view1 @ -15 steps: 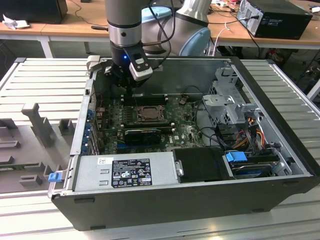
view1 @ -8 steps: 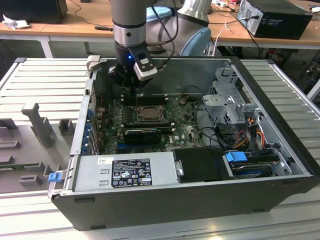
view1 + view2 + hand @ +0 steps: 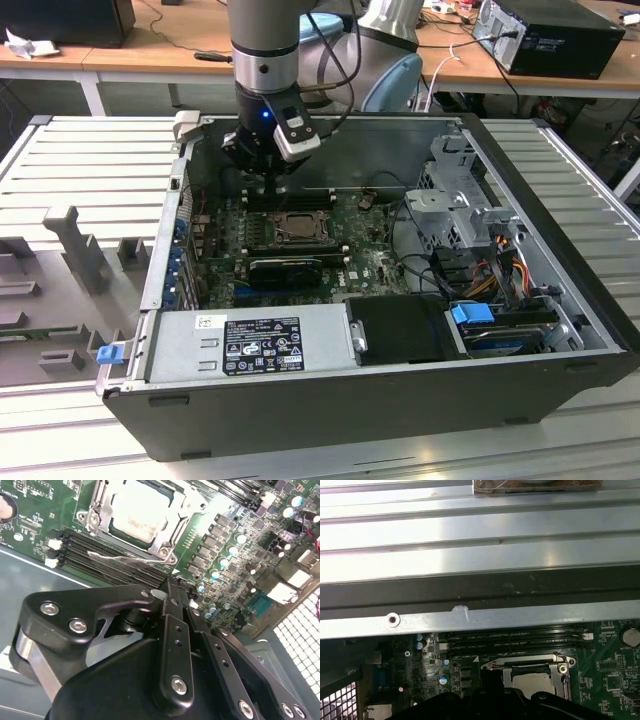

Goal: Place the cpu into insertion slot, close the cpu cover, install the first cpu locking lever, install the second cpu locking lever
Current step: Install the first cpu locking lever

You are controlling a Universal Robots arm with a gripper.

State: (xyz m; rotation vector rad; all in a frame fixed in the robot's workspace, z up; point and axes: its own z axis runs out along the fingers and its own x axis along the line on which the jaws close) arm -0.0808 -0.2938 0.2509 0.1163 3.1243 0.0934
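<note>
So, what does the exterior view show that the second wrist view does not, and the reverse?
Exterior view: the whole open case, its labelled power supply, the drive cage, the arm. Second wrist view: small round capacitors and a perforated grille. Both: the gripper, the cpu, the cpu cover framing it, the memory slots.
</note>
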